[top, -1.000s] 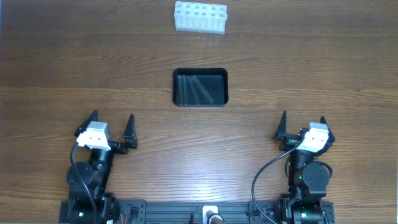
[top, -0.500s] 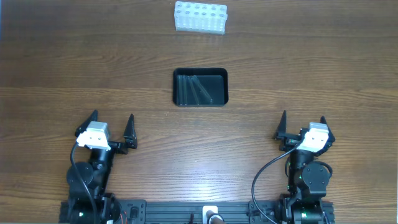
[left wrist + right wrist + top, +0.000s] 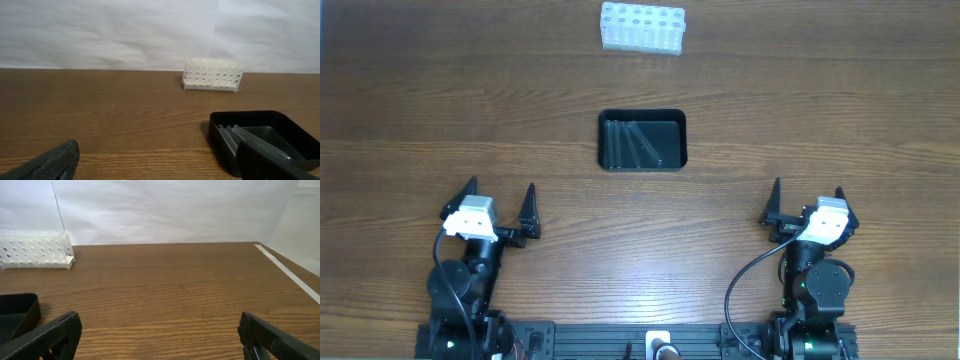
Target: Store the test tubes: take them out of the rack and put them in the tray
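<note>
1. The left gripper [image 3: 501, 184] sits well above the table [image 3: 410, 100], close to its own base at the near-left. Its jaws are spread wide with nothing between them. In its wrist view the two dark fingers [image 3: 47, 162] stand well apart at either side.
2. The tray [image 3: 642, 115] is black and rectangular. It lies flat near the middle of the table, well ahead of both grippers and roughly between them.
3. Inside the tray lie the tubes [image 3: 638, 143] — several clear ones, side by side on the floor and slightly askew. The left wrist view shows them lying against the tray's bottom [image 3: 255, 142], below the rim [image 3: 260, 114].
4. The rack [image 3: 641, 27] is white and full of holes. It stands upright at the far edge, behind the tray and well apart from it. Whether any tubes stand in it I cannot tell.
5. The right gripper [image 3: 808, 186] hangs well above the table at the near-right — jaws parted wide, holding nothing. Its wrist view catches the rack [image 3: 34, 250] far off and a corner of the tray [image 3: 20, 307] nearer in.
6. A pale strip of tape [image 3: 287, 270] runs along the table's right side.
</note>
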